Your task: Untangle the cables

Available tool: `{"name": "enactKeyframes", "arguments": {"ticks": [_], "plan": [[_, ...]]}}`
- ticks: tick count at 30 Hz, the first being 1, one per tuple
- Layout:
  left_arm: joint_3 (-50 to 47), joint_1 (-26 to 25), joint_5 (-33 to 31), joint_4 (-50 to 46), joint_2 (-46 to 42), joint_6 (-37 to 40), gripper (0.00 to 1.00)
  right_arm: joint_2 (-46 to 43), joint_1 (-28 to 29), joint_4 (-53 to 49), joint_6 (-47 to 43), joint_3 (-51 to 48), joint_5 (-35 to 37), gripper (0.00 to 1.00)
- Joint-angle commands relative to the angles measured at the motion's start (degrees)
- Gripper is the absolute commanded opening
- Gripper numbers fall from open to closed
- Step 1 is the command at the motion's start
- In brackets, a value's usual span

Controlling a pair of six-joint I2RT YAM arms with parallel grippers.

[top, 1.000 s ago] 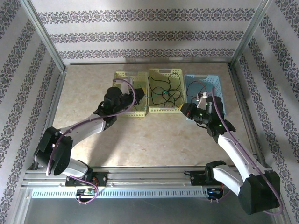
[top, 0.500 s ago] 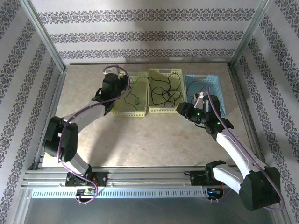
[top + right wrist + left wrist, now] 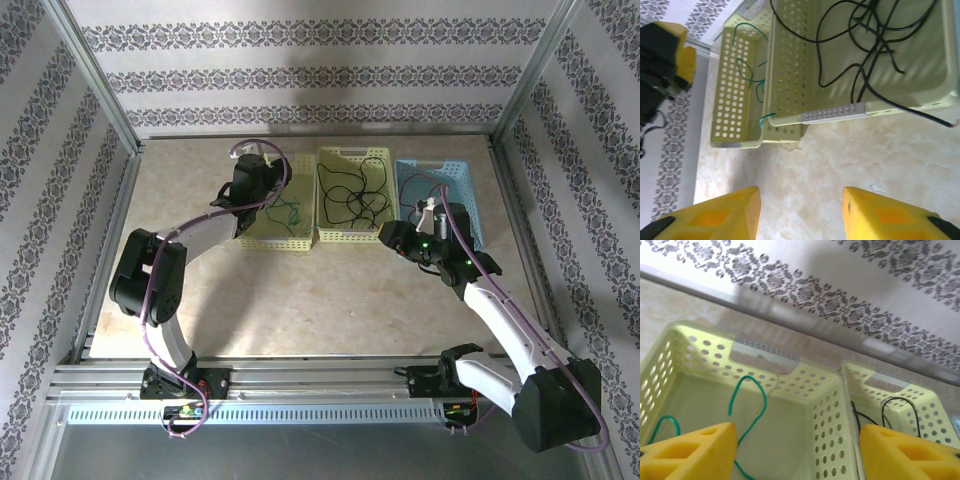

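I'm pointing my right gripper [image 3: 801,207] at 10 o'clock over the table [image 3: 865,150], jaws apart, empty. Black cables [image 3: 880,47] are lying in the middle basket [image 3: 790,75] at 12. Farther, left arm outstretched, my left gripper [image 3: 797,440] is hovering spread, empty, over the left basket [image 3: 825,415] and its green cable [image 3: 764,401].

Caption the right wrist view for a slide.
Open right gripper above the table; green cable in the left basket, black cables in the middle basket, one trailing out.
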Motion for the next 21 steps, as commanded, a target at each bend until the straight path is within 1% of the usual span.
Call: {"name": "enactKeyframes", "arguments": {"ticks": [1, 3, 5, 7, 8, 9, 10, 11, 12, 13, 15, 16, 18, 19, 21], "plan": [[-0.9, -1.0, 1.3, 2.4, -5.4, 3.4, 0.67, -0.6, -1.9, -3.9, -1.3, 1.2, 6.4, 0.48], [-4.1, -1.1, -1.8, 0.8, -9.4, 4.2, 0.67, -1.4, -3.4, -6.0, -2.4, 1.2, 10.4, 0.49], [-8.3, -1.1, -6.8, -1.6, -14.8, 6.4, 0.68, -2.8, -4.6, -8.1, -5.0, 1.5, 16.2, 0.51], [-13.3, -1.0, -14.6, -6.2, -21.3, 8.4, 0.71, -5.1, -4.8, -9.0, -9.7, 1.4, 24.3, 0.54], [-15.1, -1.0, -18.2, -8.8, -24.1, 9.4, 0.84, -6.1, -4.7, -8.4, -11.9, 0.8, 28.0, 0.56], [-17.2, -1.0, -22.7, -12.0, -27.1, 10.9, 1.00, -7.3, -4.8, -7.0, -14.5, -0.1, 32.4, 0.59], [-19.0, -0.9, -27.1, -15.0, -29.5, 12.8, 0.99, -8.5, -4.7, -4.6, -17.1, -1.5, 36.5, 0.62], [-20.6, -0.8, -31.0, -17.3, -31.5, 14.6, 0.99, -9.5, -4.7, -1.2, -19.7, -3.3, 39.6, 0.67], [-22.4, -0.7, -35.9, -19.7, -33.4, 15.9, 0.99, -10.6, -4.6, 3.8, -22.5, -6.1, 42.8, 0.84], [-23.7, -0.3, -40.7, -22.8, -34.7, 15.5, 0.99, -11.3, -4.6, 10.1, -25.7, -9.3, 44.8, 0.98], [-25.7, 1.4, -46.1, -29.4, -37.0, 12.2, 0.99, -11.2, -4.6, 22.1, -32.7, -15.2, 46.2, 0.98], [-26.8, 2.4, -47.7, -31.9, -37.9, 10.2, 0.99, -9.9, -4.6, 25.8, -34.7, -16.9, 48.0, 0.98], [-29.3, 4.0, -48.9, -33.6, -39.3, 7.2, 0.99, -6.1, -4.9, 28.7, -35.8, -17.8, 50.7, 0.98], [-31.3, 4.8, -48.9, -31.4, -39.8, 7.6, 0.99, -3.8, -4.9, 30.9, -37.4, -18.2, 50.5, 0.98], [-35.7, 6.0, -48.1, -23.7, -40.0, 10.6, 0.99, 0.9, -5.2, 36.5, -39.3, -19.4, 49.4, 0.98]]}}
